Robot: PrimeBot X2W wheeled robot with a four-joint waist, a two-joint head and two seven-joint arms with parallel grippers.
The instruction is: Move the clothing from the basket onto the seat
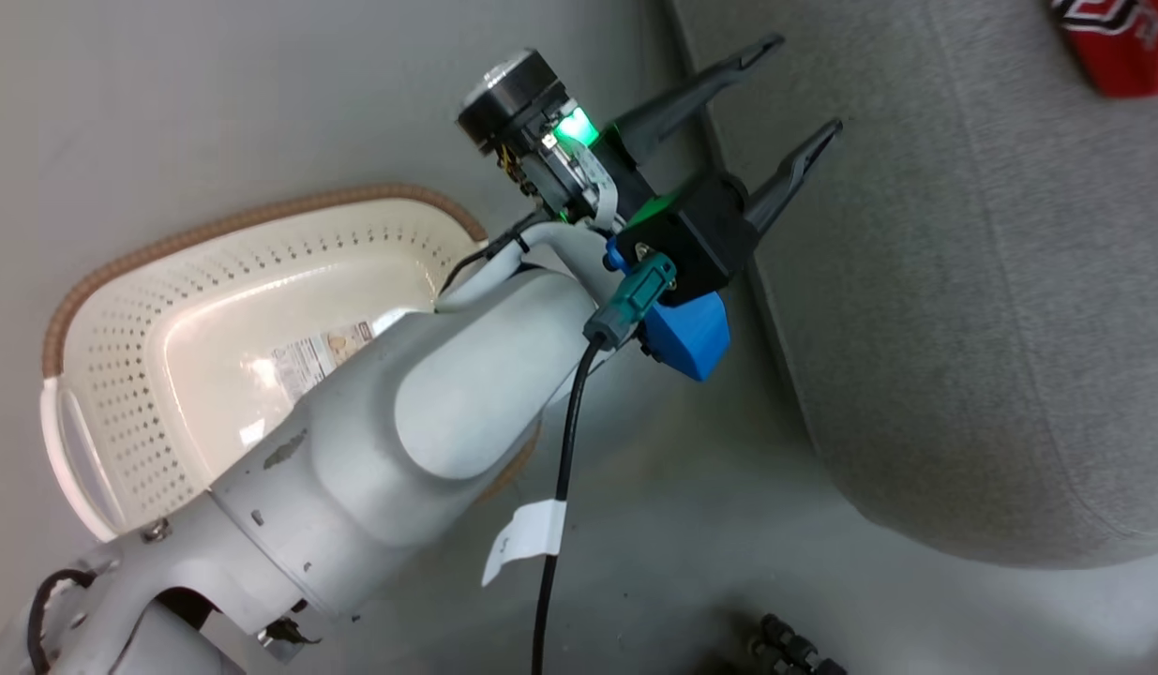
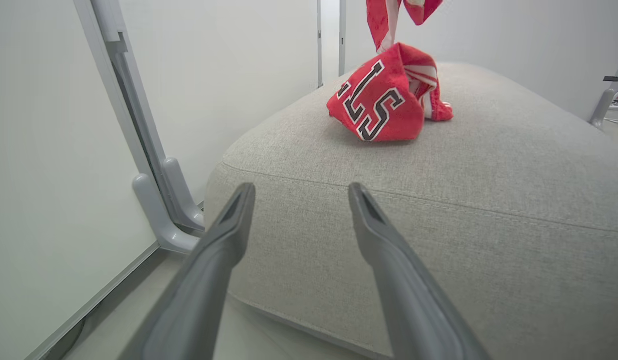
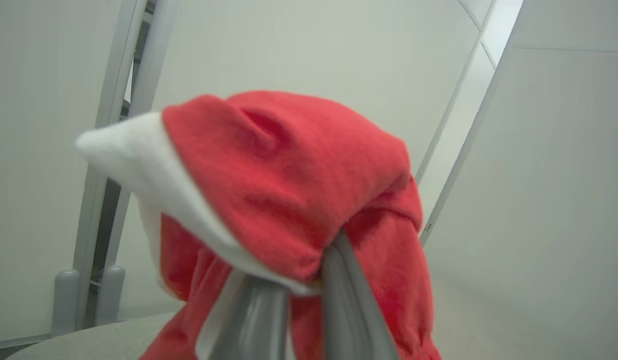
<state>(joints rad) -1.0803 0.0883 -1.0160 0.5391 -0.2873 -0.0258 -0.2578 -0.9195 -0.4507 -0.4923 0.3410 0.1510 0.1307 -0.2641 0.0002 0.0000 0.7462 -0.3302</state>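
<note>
Letters you can read
The clothing [image 2: 381, 105] shows black letters "LS". The sticker [image 1: 316, 361] in the basket [image 1: 133, 394] is too blurry to read.

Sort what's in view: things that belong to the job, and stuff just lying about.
Job things:
basket
seat
red lettered clothing lying on the seat
red-and-white cloth pinched in the right gripper
left gripper, open

Lying about:
grey frame post beside the seat
dark ribbed object on the floor

Bright, even light; glare on the basket [image 1: 213, 319]; close clothing [image 3: 288, 200] softly blurred.
</note>
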